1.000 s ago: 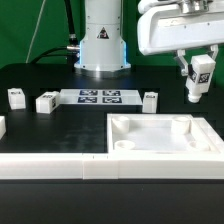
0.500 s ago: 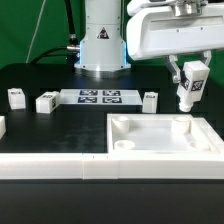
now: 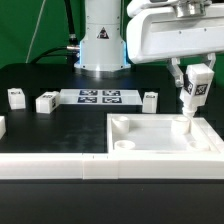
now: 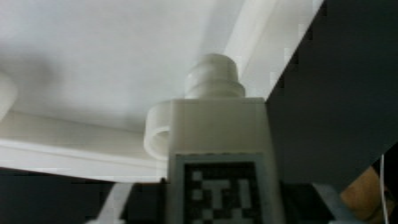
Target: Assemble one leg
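Note:
My gripper (image 3: pixel 194 72) is shut on a white leg (image 3: pixel 193 98) with a black-and-white tag, held upright and slightly tilted. The leg's narrow lower end is at the far right corner of the large white tray-like piece (image 3: pixel 150 146); I cannot tell whether it is in a hole. In the wrist view the leg (image 4: pixel 214 125) fills the middle, its peg pointing at the tray's inner floor (image 4: pixel 107 60) beside the rim, and my gripper (image 4: pixel 217 200) clamps the tagged body.
Three more small white legs lie on the black table: two at the exterior view's left (image 3: pixel 16 97) (image 3: pixel 46 102) and one right of the marker board (image 3: pixel 150 100). The marker board (image 3: pixel 100 97) lies behind the tray. The robot base (image 3: pixel 100 45) is at the back.
The gripper has carried the leg at the same height, first shifting toward the exterior view's left, then bringing the leg's end to the tray's far right corner.

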Controlling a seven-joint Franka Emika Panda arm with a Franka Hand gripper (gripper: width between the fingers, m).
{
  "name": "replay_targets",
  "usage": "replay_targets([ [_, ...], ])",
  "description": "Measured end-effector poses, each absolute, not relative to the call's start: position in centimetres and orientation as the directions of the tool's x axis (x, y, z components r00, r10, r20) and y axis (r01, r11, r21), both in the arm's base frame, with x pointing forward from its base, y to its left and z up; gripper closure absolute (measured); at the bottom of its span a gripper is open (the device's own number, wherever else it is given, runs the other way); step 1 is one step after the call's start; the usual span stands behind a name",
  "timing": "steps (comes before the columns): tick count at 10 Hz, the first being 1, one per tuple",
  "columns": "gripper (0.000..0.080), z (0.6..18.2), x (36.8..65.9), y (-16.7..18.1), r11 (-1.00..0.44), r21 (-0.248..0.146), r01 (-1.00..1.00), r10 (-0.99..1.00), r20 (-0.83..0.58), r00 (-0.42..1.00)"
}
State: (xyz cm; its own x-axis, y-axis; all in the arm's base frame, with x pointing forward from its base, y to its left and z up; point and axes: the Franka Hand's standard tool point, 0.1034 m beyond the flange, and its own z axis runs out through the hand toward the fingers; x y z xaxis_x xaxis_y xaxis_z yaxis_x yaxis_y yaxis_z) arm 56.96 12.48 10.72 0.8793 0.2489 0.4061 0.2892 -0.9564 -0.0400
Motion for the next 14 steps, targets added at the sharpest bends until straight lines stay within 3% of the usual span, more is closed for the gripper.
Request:
replay_targets([
  [1, 0.0509, 10.6, 57.0, 12.4, -0.955, -0.040, 0.293, 0.254, 0.397, 0.882],
  [3, 0.0509, 10.5, 59.7, 10.6, -0.949, -0.002, 0.315, 0.277, 0.470, 0.838],
  [8, 0.0509, 10.0, 62.4, 10.8, -0.951, -0.019, 0.309, 0.268, 0.452, 0.851],
  [10, 0.0509, 8.8, 62.2, 11.8, -0.948, -0.025, 0.318, 0.273, 0.451, 0.850],
  [14, 0.0509, 8.6, 62.6, 13.2, -0.945, -0.016, 0.327, 0.274, 0.511, 0.815],
])
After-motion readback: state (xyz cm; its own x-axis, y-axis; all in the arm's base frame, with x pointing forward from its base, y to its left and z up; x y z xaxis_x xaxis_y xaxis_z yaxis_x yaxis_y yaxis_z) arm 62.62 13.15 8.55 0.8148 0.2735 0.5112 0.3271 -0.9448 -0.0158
